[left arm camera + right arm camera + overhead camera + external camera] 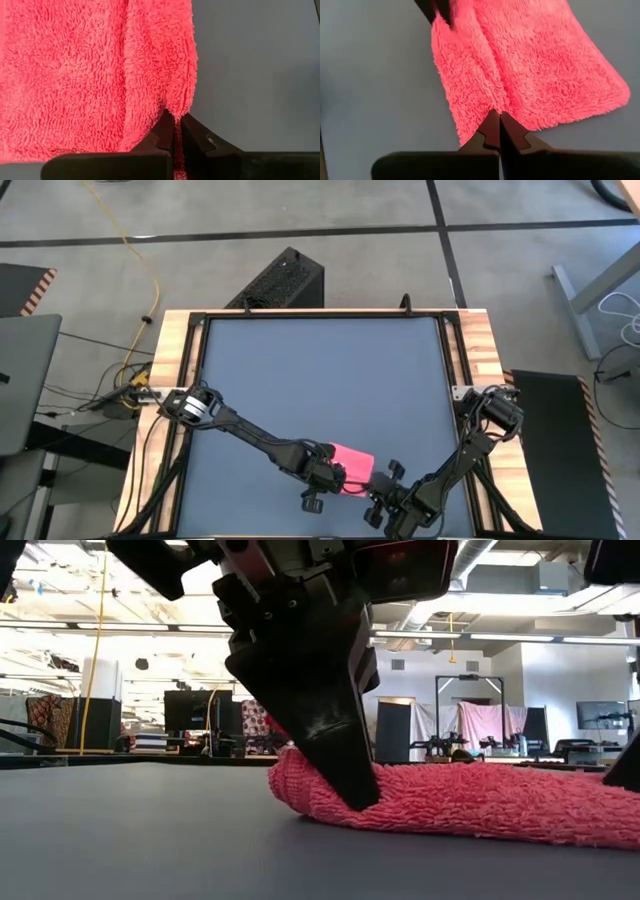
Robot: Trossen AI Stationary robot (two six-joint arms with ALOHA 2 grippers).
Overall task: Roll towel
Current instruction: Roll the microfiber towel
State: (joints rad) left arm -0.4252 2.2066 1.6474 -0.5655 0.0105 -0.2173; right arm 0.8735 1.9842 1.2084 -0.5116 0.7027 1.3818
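Note:
The bright pink towel (pixel 352 464) lies on the dark grey tabletop (pixel 320 380) near its front edge, with one long edge turned over into a thick fold (pixel 160 75). My left gripper (pixel 322 485) is shut on that fold at the towel's left end, which also shows in the low view (pixel 345 795). My right gripper (pixel 385 498) is shut on the fold at the towel's right end. One dark finger of it shows at the low view's right edge (pixel 625 772). My left gripper pinches the folded-over edge (pixel 176 111) at the towel's left end between its two fingertips (pixel 165 131), several layers thick. The fingers slant down from above (pixel 340 740). The towel lies on the table. My right gripper pinches the folded-over edge (pixel 496 106) at the towel's right end between its two fingertips (pixel 491 127). The rest of the towel (pixel 545 65) lies flat on the table beyond the fingers.
Bare grey tabletop (pixel 320 370) stretches from the towel to the far edge. Wooden side rails (pixel 175 350) border the table. A black box (pixel 280 280) stands on the floor behind it. The left gripper's fingers (pixel 435 10) show at the fold's far end in the right wrist view.

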